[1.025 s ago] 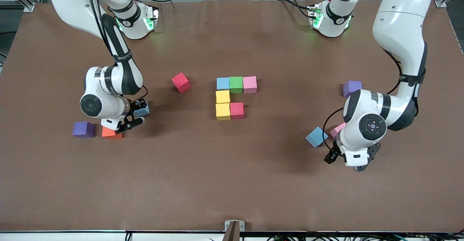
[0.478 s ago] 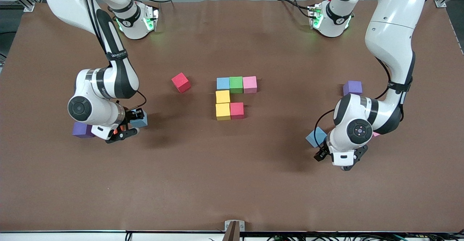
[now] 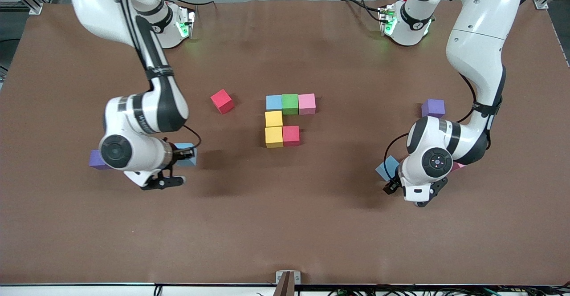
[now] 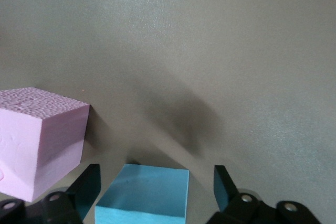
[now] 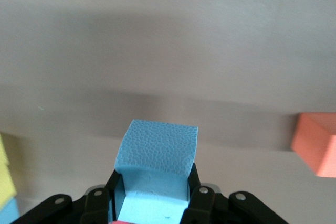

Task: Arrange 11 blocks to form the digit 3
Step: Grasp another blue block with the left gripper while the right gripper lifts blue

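Right tool [image 5: 152, 203] pinches a light blue block [image 5: 157, 166]; left tool [image 4: 157, 192] spread, seemingly straddling another blue block [image 4: 144, 195]

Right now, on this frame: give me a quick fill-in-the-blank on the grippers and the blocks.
1. The right gripper is shut on a ____ block.
2. The left gripper is open around a light blue block, with a ____ block beside it.
3. In the partial figure, the green block sits between a light blue block and a ____ one.

Missing words: light blue; pink; pink
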Robot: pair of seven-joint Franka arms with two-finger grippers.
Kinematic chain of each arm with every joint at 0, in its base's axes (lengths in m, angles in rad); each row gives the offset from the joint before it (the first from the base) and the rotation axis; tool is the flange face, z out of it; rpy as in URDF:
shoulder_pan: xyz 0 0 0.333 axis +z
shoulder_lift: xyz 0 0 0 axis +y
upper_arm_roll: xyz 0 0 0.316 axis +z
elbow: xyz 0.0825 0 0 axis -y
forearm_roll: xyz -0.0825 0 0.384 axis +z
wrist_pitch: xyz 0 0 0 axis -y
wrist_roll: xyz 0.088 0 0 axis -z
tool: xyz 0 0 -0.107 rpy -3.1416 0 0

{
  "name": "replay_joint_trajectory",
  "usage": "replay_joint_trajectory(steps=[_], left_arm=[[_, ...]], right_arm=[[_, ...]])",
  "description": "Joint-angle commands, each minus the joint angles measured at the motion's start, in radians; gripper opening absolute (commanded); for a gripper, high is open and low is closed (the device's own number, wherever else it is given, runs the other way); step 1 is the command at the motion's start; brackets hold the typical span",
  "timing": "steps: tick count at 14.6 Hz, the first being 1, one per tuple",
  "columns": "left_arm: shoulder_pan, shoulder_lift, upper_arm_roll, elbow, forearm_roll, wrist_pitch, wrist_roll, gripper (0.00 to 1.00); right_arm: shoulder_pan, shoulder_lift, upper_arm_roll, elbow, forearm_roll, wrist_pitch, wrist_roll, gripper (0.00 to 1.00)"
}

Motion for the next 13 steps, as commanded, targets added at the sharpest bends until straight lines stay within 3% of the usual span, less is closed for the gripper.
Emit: replay_joint_trajectory(steps=[1, 6, 9, 13], left_arm=[[0.003, -0.009, -0.013, -0.015, -0.02, 0.003, 0.024, 0.86], [0.005, -0.012, -0.017, -0.032, -0.06, 0.003, 0.025, 0.83], [0.006, -0.012, -0.017, -0.034, -0.06, 0.003, 0.024, 0.67], [0.005, -0.017, -0.019, -0.034, -0.062, 0.002, 0.024, 0.5]], right_arm=[[0.017, 0.108, 0.048, 0.153, 0.062, -0.023, 0.177, 0.45], [0.044, 0.204, 0.084, 0.285, 0.14, -0.007, 0.341, 0.45], [0.043, 0.236, 0.102, 0.315, 0.217, 0.023, 0.36, 0.45], [0.052, 0.285, 0.137, 0.349, 0.223, 0.106, 0.391, 0.45]])
